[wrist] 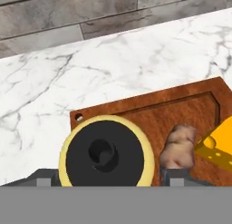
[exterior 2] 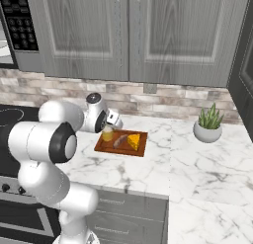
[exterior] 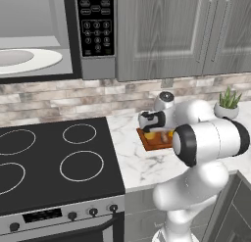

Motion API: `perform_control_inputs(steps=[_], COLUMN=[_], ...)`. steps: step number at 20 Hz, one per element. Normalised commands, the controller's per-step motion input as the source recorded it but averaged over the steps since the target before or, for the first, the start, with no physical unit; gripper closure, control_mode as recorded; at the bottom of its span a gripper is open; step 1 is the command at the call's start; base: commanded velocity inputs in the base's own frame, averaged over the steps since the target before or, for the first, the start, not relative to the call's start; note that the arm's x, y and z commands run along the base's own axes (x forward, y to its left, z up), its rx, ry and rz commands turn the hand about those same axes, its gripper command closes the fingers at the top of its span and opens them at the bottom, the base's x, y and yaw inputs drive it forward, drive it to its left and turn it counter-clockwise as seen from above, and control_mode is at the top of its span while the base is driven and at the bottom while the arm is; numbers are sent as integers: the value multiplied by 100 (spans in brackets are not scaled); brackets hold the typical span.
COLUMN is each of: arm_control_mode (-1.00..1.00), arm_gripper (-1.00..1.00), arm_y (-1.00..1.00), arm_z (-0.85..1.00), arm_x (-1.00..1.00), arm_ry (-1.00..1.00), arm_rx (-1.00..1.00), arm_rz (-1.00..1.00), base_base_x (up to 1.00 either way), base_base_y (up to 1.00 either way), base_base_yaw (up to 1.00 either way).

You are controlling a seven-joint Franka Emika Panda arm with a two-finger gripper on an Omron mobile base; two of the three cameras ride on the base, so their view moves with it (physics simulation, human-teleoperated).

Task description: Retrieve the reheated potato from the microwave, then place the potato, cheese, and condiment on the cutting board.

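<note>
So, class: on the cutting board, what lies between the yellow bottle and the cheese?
The potato lies between the condiment and the cheese on the cutting board, as seen in the right base view.

The cutting board [exterior 2: 129,150] lies on the counter [exterior 2: 148,174], right of the stove [exterior: 54,162] and left of the potted plant [exterior 2: 208,124]. On it sit 3 things in a row: the condiment [exterior 2: 107,133] at the left end (upright, under the hand), the potato [exterior 2: 119,141] mid-board, the cheese [exterior 2: 133,141] just right of it. The microwave [exterior: 49,35] hangs above the stove, its plate [exterior: 24,60] inside.
</note>
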Motion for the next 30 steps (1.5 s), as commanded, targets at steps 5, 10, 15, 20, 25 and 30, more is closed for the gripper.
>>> perform_control_inputs(steps=[5, 10, 15, 20, 25, 30], arm_control_mode=[-100, -100, -100, -100, -100, -100], arm_gripper=[-100, -100, -100, -100, -100, -100], arm_y=[-11, 0, 0, 7, 26, 43], arm_z=[2, 29, 38, 32, 41, 85], arm_x=[-11, -29, -46, -96, -100, -95], arm_ry=[-3, -5, -6, -5, 0, 0], arm_rx=[0, 0, 0, 1, 7, 8], arm_rz=[0, 0, 0, 0, 0, 0], base_base_x=[0, 0, 0, 0, 0, 0], base_base_y=[0, 0, 0, 0, 0, 0], base_base_yaw=[0, 0, 0, 0, 0, 0])
